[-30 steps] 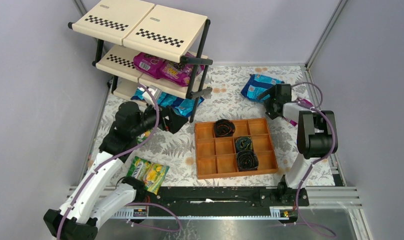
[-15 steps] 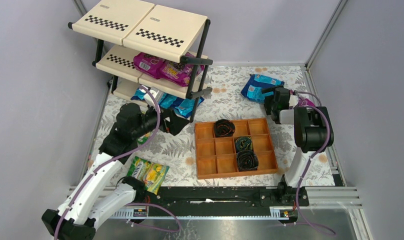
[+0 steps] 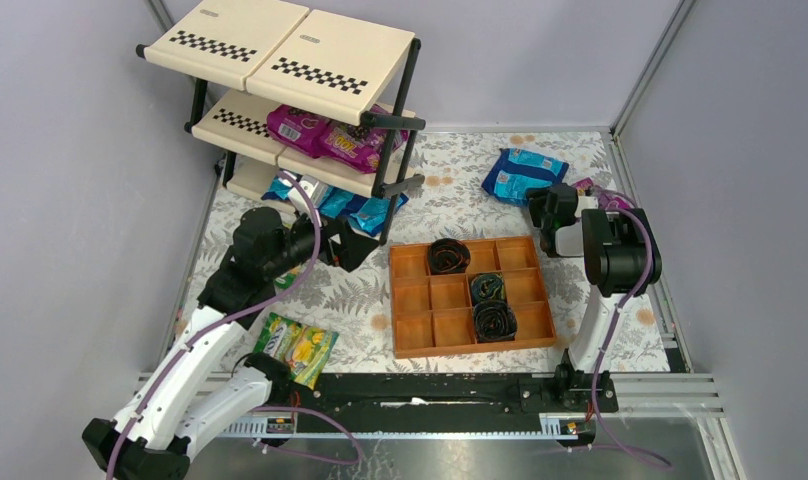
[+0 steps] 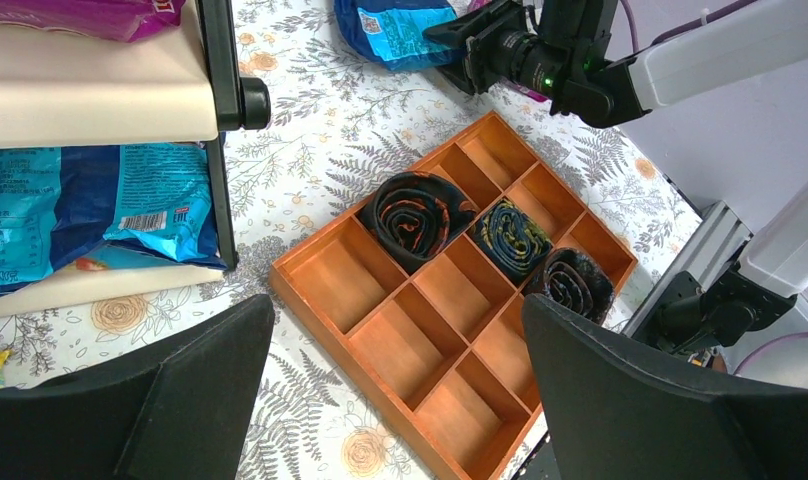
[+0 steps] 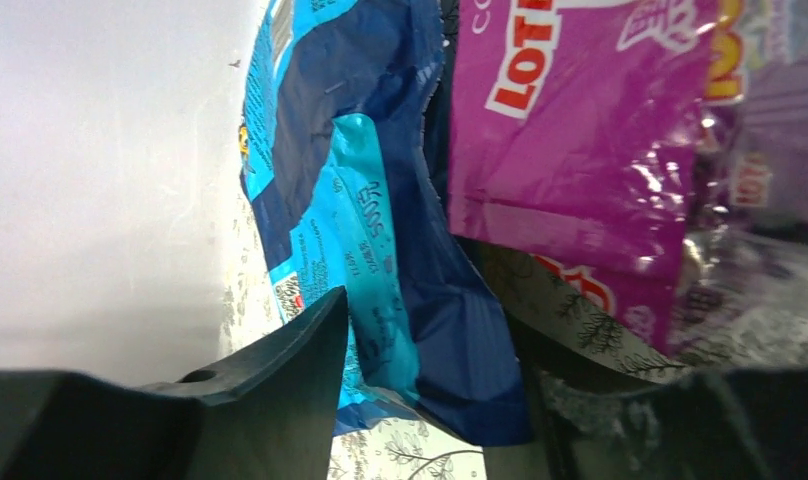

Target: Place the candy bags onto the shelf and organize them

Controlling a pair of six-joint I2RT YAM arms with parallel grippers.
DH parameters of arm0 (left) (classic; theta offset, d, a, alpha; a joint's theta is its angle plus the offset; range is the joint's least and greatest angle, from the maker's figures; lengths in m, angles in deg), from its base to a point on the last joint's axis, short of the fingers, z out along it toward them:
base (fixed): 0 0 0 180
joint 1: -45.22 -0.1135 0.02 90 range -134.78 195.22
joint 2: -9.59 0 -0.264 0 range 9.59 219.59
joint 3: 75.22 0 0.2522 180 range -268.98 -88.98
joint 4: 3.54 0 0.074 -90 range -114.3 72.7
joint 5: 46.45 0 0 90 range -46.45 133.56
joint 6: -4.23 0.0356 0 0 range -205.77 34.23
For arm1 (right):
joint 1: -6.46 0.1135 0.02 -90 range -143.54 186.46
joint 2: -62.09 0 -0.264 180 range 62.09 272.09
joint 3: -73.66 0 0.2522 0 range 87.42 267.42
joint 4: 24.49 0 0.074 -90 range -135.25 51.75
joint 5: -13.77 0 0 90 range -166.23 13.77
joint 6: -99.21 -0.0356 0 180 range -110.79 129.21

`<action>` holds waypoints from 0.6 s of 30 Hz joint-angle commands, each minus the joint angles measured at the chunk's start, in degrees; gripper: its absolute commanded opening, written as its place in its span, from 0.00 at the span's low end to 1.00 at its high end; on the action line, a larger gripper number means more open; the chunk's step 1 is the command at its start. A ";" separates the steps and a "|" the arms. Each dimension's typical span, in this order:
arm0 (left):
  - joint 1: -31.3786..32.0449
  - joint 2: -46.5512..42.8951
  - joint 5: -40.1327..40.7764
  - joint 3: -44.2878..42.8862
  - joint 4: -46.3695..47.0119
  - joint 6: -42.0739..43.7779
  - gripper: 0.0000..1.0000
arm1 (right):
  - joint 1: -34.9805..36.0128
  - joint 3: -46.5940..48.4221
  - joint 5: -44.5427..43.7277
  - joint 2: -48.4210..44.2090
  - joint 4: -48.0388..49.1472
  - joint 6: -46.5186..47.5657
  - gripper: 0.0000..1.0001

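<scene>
One blue candy bag (image 5: 380,200) between fingers (image 5: 280,380) of the right gripper (image 5: 435,350), pinch unclear.

Orange tray (image 3: 417,332) holds three coiled rolls (image 3: 447,255), perhaps belts.

Holds on the fern-print table (image 3: 460,190) a shelf (image 3: 280,50), a wooden tray (image 3: 415,330), a blue bag (image 3: 520,172) and a green-yellow bag (image 3: 298,345).

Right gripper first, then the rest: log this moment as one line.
right gripper: jaws around blue candy bag, grip unconfirmed | left gripper: open, empty | green-yellow candy bag: not yet on shelf
</scene>
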 commanded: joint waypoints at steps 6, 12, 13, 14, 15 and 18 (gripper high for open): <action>0.19 0.33 1.14 -0.06 1.81 0.87 0.99 | 0.06 0.91 3.78 -3.62 3.13 13.00 0.35; 0.17 0.23 2.68 0.46 2.06 0.64 0.99 | 0.08 1.33 6.93 -7.76 1.81 18.06 0.17; 0.21 0.31 2.86 0.52 2.08 0.61 0.99 | 0.08 1.56 7.82 -8.50 1.12 18.93 0.17; 0.22 0.52 2.86 0.59 2.08 0.65 0.99 | -1.31 1.93 8.91 -9.29 0.34 19.87 0.17; 0.19 0.71 2.93 0.61 2.08 0.73 0.99 | -1.56 2.26 10.67 -10.14 -0.47 21.20 0.15; 0.22 1.35 2.71 0.53 2.08 0.34 0.99 | -1.72 2.38 14.01 -13.07 -3.75 24.97 0.10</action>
